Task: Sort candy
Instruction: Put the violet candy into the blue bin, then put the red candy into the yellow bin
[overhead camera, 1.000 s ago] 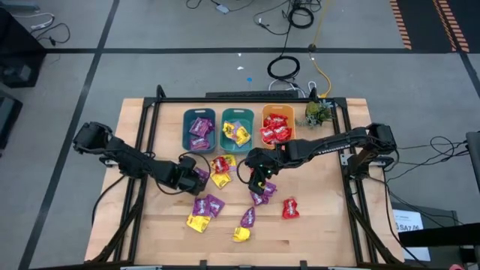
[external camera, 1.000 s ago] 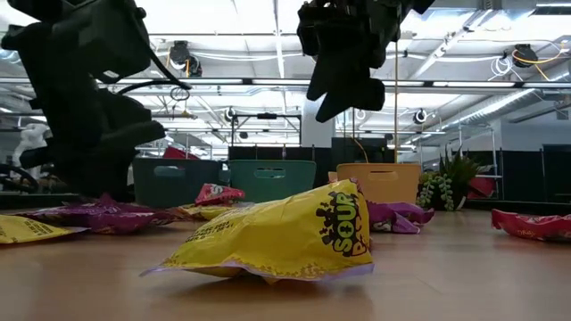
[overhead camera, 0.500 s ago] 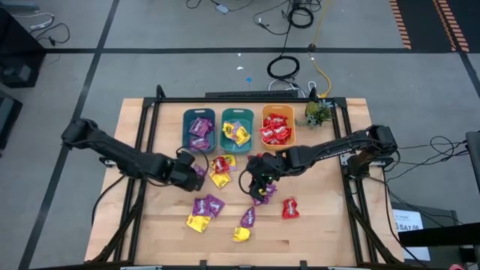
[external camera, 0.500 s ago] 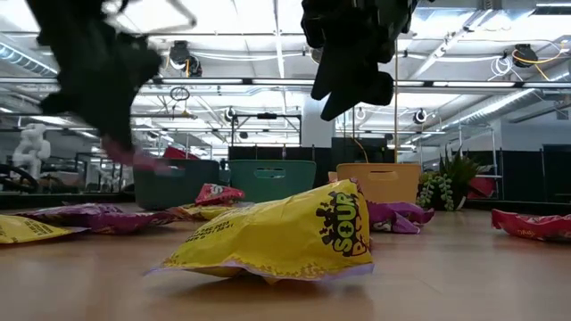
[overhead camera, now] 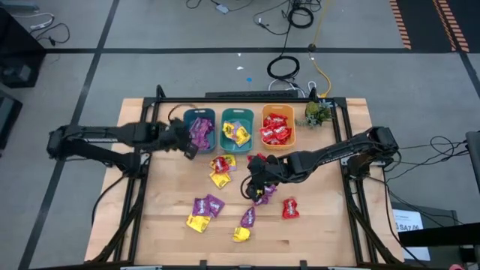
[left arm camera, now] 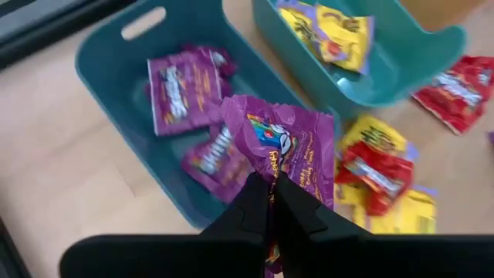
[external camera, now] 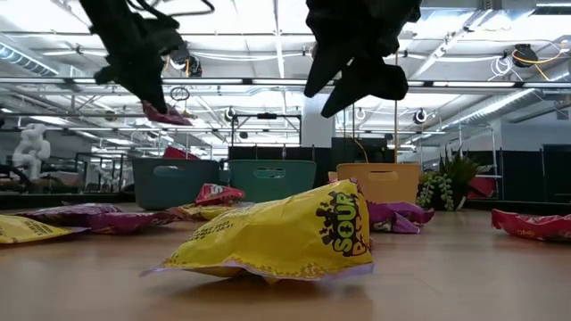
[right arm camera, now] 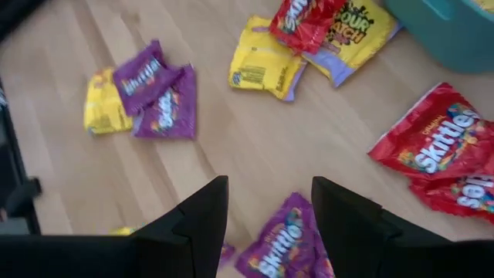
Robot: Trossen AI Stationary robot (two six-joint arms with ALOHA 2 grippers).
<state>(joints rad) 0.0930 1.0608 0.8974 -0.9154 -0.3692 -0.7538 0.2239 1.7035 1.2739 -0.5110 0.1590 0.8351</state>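
While the left gripper (left arm camera: 272,202) pinches a purple packet (left arm camera: 289,147) above the left teal bin (left arm camera: 116,58), releasing well inside suits best; right gripper (right arm camera: 268,208) jaws spread nearby.

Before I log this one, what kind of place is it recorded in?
Most likely a robotics lab or workshop in an open industrial hall. The wooden table stands on a grey floor with loose cables behind it, and the low view shows exposed ceiling pipework with strip lighting.
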